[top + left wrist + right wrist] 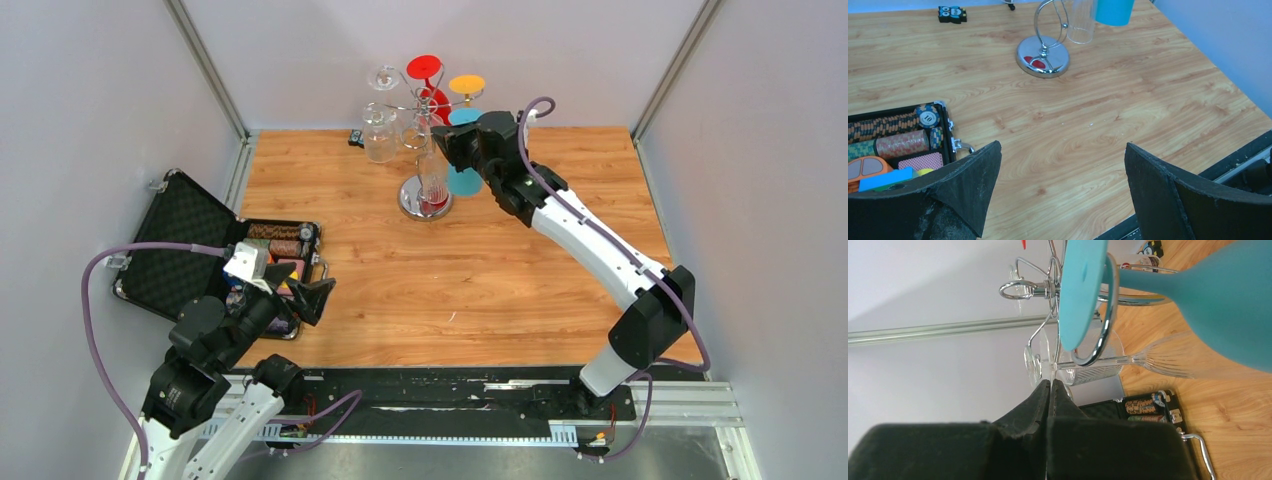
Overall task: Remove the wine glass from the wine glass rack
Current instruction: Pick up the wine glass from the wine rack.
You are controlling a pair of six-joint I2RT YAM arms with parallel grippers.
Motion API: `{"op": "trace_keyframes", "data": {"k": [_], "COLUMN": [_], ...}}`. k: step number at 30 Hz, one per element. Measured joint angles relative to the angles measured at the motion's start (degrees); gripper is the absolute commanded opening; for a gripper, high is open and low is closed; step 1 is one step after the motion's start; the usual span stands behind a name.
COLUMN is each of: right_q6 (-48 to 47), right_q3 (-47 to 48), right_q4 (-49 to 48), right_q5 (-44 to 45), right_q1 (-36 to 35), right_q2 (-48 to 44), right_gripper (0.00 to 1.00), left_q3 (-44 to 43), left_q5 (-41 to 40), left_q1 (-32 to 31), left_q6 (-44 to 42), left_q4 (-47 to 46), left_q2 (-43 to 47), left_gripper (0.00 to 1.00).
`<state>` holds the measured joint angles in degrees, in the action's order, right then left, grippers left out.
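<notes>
Grey walls [90,120] enclose a wooden table [480,290]. Lower left, the left gripper [1063,150] gapes by a black poker-chip case [185,235]. Upper centre, a clear ribbed wine glass [1168,360] hangs on the chrome wire rack [410,206]. The right gripper [1050,385] is clenched beside its foot, contact unclear.

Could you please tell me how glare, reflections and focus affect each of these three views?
Top external: the light is soft and even, and the clear glasses almost vanish against the pale wall. Left wrist: the view is sharp, and the wine glass rack shows a red reflection in its mirrored base. Right wrist: the picture is turned sideways, the teal glass looms large, and the rack's chrome carries bright highlights.
</notes>
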<state>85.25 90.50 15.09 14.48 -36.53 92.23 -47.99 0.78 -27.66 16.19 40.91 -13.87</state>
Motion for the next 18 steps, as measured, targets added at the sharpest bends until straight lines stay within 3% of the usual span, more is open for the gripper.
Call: {"op": "trace_keyframes", "data": {"k": [18], "right_q6": [2.38], "right_q3": [-8.20], "right_q4": [-3.26], "right_q5": [-0.11], "right_q1": [0.09], "right_q2": [-7.28], "right_gripper": [0.00], "left_q3": [0.00], "left_q5": [-1.73], "left_q1": [0.00], "left_q6": [0.00], "left_q4": [0.02], "left_q2": [0.00], "left_gripper": [1.00]}}
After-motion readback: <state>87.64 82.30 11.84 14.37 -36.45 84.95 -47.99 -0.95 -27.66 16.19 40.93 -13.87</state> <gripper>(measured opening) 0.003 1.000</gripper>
